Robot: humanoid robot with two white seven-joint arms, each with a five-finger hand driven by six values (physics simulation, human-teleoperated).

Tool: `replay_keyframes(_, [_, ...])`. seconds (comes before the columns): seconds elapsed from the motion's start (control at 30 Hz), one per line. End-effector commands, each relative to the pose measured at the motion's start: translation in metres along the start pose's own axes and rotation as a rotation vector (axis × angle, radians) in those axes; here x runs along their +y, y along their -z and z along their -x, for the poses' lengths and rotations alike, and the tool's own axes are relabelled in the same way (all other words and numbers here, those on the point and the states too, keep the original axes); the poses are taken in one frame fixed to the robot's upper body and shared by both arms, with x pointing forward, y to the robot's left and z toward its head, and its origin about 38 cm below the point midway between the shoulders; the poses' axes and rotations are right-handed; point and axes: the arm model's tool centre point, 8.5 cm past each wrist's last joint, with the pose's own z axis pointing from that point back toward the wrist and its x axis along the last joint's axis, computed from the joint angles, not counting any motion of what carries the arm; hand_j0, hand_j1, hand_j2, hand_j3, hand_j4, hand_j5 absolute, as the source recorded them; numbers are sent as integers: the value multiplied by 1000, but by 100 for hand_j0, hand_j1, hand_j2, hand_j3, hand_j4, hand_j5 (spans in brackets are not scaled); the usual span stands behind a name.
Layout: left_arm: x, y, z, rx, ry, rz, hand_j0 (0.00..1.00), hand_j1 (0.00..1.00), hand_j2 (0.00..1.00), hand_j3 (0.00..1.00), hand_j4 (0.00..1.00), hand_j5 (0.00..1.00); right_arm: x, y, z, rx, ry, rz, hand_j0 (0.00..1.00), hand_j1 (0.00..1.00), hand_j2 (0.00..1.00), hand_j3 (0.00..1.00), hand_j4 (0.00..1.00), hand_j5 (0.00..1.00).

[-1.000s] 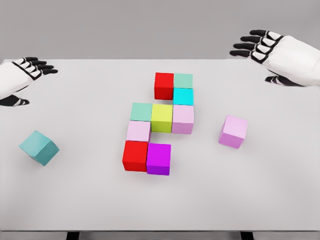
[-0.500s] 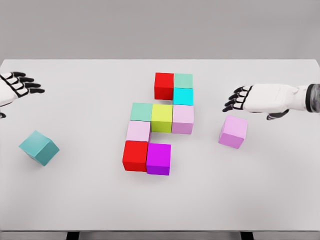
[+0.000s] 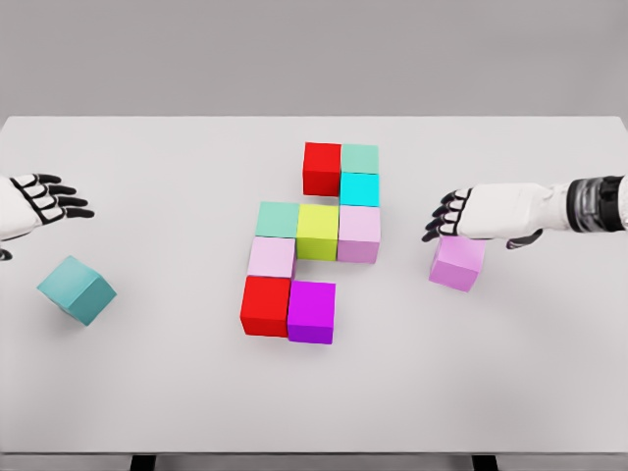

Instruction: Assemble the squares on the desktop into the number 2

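Note:
Several coloured cubes form a partial figure mid-table: a red cube (image 3: 321, 168), green (image 3: 360, 158), cyan (image 3: 360, 189), pale pink (image 3: 359, 234), yellow-green (image 3: 318, 232), mint (image 3: 278, 220), pale pink (image 3: 271, 258), red (image 3: 266, 305) and magenta (image 3: 312, 311). A loose pink cube (image 3: 457, 262) lies to the right. My right hand (image 3: 444, 216) hovers just above its far edge, fingers spread and curving down, holding nothing. A loose teal cube (image 3: 77, 289) sits at the left, turned askew. My left hand (image 3: 54, 197) is above it near the left edge, fingers relaxed.
The white table (image 3: 177, 392) spans the view; its front edge runs along the bottom. A plain grey wall lies behind.
My right hand has come down from the far right corner to just over the pink cube. The left hand has drifted toward the left edge and lower. No cube has moved.

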Motion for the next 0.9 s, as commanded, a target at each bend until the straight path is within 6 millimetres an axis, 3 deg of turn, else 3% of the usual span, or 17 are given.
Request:
replay_keyframes(0.0, [-1,-2,-2,-6,-3,10,100,100,100,100,100,100,-3,2,-4,-8,-12,2,99,99,99,99,99,99])
replay_keyframes(0.07, [-5,-4,-3,-10,-8,28,100,100,100,100,100,100,-5,2,-15,-34,-47,-3,99,99,99,99,99,99])
replay_keyframes(0.5, [-29,2,-20,-63,-118,53,100,100,100,100,100,100,-2,7,-27,-66,-56,-12,97,97,97,97,97,97])
replay_keyframes(0.67, [-35,1,-23,-71,-146,63,100,100,100,100,100,100,0,9,-27,-62,-69,-23,86,86,86,86,86,86])
replay_keyframes(0.87, [-39,3,-26,-78,-188,54,100,100,100,100,100,100,1,9,-27,-58,-80,-32,82,82,82,82,82,82])
